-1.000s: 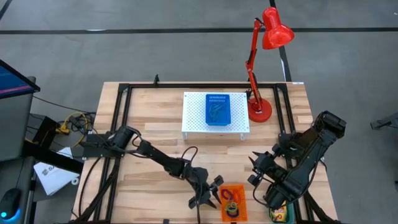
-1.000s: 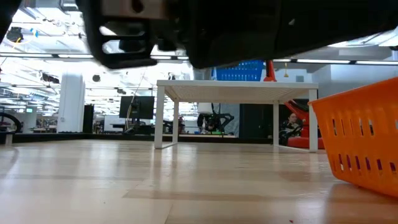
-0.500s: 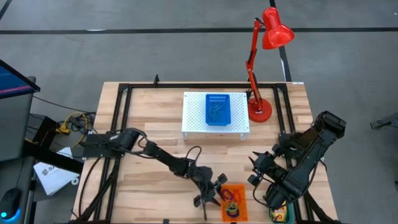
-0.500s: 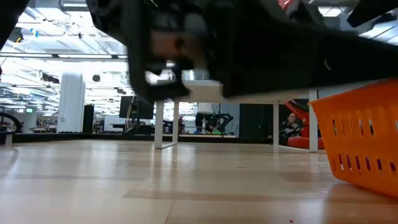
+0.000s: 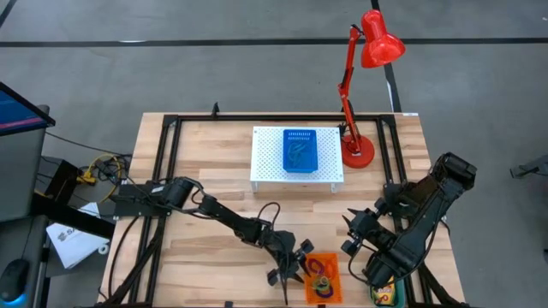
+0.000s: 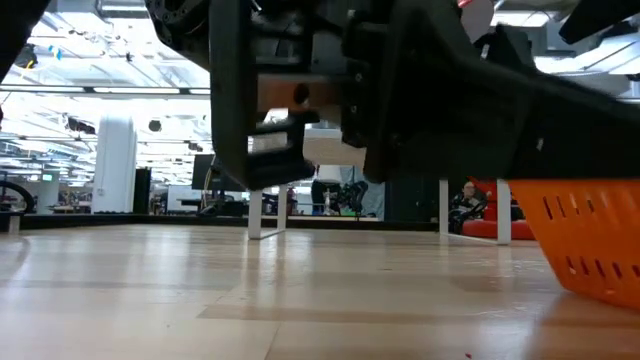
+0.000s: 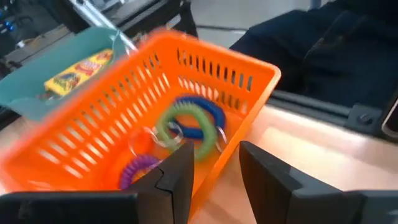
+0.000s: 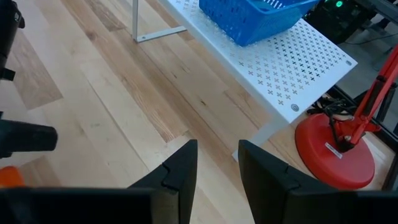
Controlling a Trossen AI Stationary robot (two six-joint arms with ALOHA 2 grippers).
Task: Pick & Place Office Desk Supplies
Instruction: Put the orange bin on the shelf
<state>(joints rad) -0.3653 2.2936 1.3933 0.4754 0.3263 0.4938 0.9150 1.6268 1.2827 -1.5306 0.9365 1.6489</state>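
Hovering left tool, fingers parted and empty, at orange basket's nine-o'clock wall; risks nudging it, spilling loops.

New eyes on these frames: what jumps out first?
The tall red desk lamp at the table's far right corner stands out most. Next is the small orange slotted plastic basket at the near edge, holding coiled loops, with the left gripper beside it. The blue basket sits on the white perforated stand.
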